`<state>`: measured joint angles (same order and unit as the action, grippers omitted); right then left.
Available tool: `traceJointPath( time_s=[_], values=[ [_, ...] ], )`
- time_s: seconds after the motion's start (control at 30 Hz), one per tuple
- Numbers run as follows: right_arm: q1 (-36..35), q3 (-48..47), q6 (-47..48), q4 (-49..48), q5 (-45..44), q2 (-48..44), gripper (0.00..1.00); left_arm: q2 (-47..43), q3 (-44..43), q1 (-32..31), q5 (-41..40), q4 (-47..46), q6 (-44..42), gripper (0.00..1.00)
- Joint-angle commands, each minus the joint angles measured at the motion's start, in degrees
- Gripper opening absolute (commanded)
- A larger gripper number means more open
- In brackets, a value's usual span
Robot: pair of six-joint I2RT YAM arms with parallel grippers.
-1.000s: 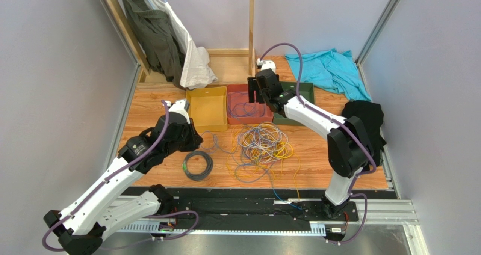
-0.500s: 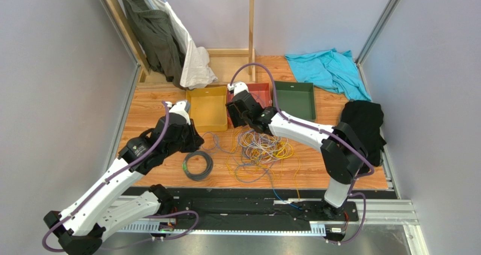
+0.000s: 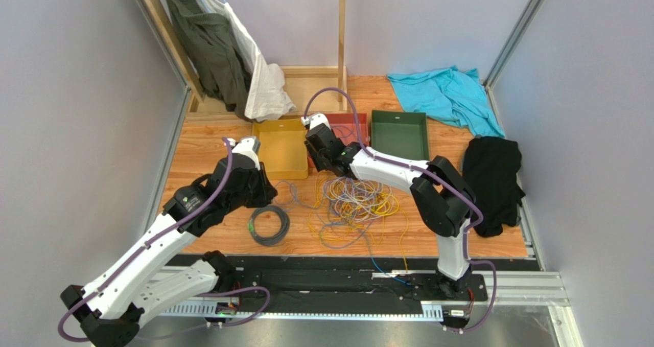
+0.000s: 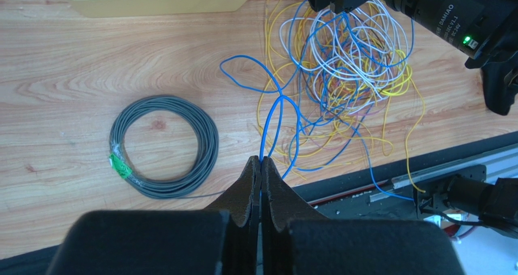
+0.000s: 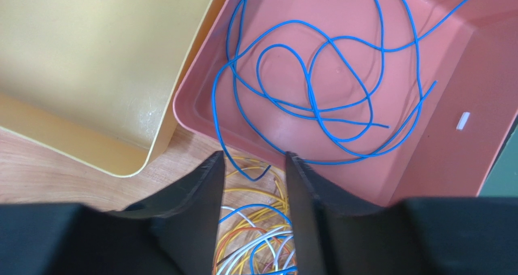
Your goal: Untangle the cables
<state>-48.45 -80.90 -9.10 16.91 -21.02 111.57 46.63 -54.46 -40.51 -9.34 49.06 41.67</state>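
Spreading over the wooden desk [image 3: 207,144], the cables [image 3: 361,197] lie in a loose heap of yellow, white-grey and blue loops just in front and to the right of the yellow tray [image 3: 282,146]. A pink tray [image 5: 486,62] sits just beside the yellow tray's right side, with blue cable looped loosely inside it. A green tray [image 3: 399,135] stands farther right. A neat grey coil [image 4: 164,144] with a green tag lies in front of the yellow tray, apart from the heap. The right pincer [image 5: 255,159] hangs at the yellow tray's near right corner, over the pink tray's front rim, jaws parted with a blue cable's end between them. The left pincer [image 4: 261,161] sits in front of the yellow tray, clenched on a blue strand [image 4: 281,99] that runs into the heap.
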Motion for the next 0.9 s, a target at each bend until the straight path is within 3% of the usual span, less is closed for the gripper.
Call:
traceJointPath(
  time_s=[0.0, 0.33, 0.53, 0.7, 0.87],
  values=[
    [0.37, -2.24, 0.93, -1.00, -1.92, 0.49, 0.35, 0.04, -1.09, 0.00, -0.59, 0.86, -1.07, 0.00],
    [0.46, -1.01, 1.37, -1.00, -3.68, -0.74, 0.00, 0.13, -0.48, 0.08, -0.24, 0.34, -0.71, 0.00],
    [0.46, -1.54, 1.72, -0.65, -3.33, -1.97, 0.02, 0.04, -0.30, 0.08, -0.32, 0.25, -0.54, 0.00],
    [0.19, 2.05, -0.21, -0.55, 0.25, -6.70, 0.23, -0.49, 0.32, 0.08, -0.32, 0.07, -0.19, 0.00],
    [-0.86, 8.30, -0.40, -2.93, 0.02, -10.15, 0.32, -0.75, 1.46, 0.08, 0.64, -0.80, 0.34, 0.00]
  ],
)
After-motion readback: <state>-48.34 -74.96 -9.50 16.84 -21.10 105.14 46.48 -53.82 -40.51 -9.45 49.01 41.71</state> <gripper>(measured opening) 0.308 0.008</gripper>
